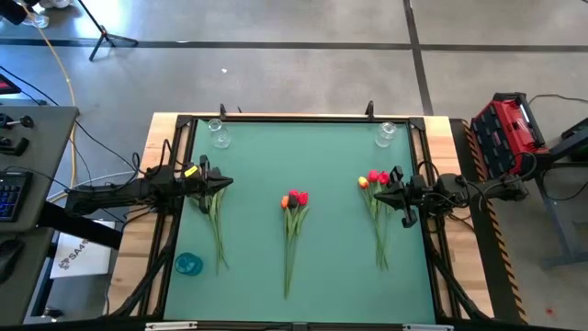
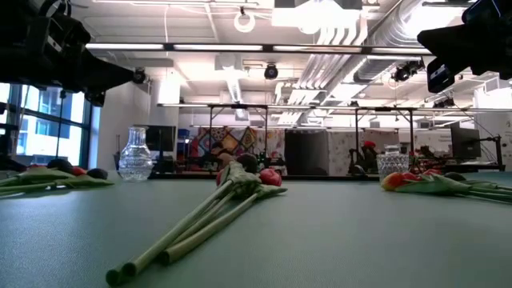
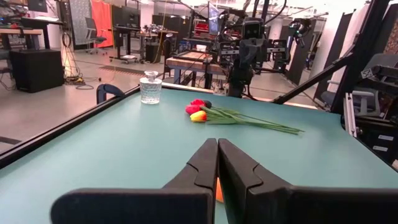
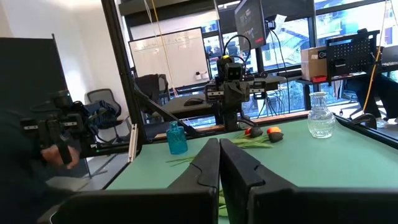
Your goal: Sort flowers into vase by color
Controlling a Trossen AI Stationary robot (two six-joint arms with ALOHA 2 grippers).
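Three bunches of tulips lie flat on the green table. The left bunch (image 1: 217, 225) has red and dark heads. The middle bunch (image 1: 292, 225) has red and orange heads (image 2: 256, 174). The right bunch (image 1: 377, 216) has red and orange heads and also shows in the left wrist view (image 3: 249, 118). My left gripper (image 1: 223, 182) is shut and empty, up in the air over the head end of the left bunch. My right gripper (image 1: 382, 194) is shut and empty, up in the air over the right bunch near its heads. Both sets of fingers show closed in the wrist views (image 3: 217, 158) (image 4: 219, 158).
A clear glass vase (image 1: 219, 134) stands at the far left and another clear glass vase (image 1: 386, 134) at the far right. A small blue vase (image 1: 188, 265) stands near the left front corner. A raised black frame (image 1: 179, 184) runs round the table.
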